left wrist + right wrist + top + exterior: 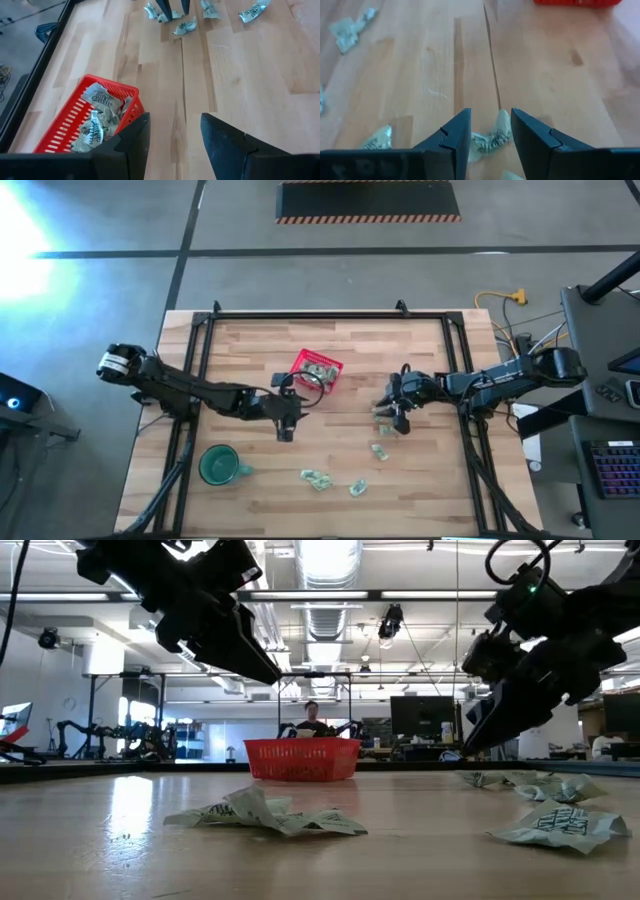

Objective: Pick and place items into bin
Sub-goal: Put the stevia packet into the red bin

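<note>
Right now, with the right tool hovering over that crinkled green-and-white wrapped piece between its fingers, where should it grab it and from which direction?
Take the crinkled green-and-white wrapped piece across its raised middle ridge, coming in at a slant from the right. It lies flat on the wooden table, so only the puckered crest gives the right tool purchase.

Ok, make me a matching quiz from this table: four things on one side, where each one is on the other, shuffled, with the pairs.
Things:
1. red basket
2. green mug
3. left gripper
4. right gripper

Places:
A. over a wrapped piece, fingers either side
B. mid-table, wrapped pieces inside
C. near the table's front left corner
D. beside the basket, fingers open and empty

Pairs: 1-B, 2-C, 3-D, 4-A
</note>
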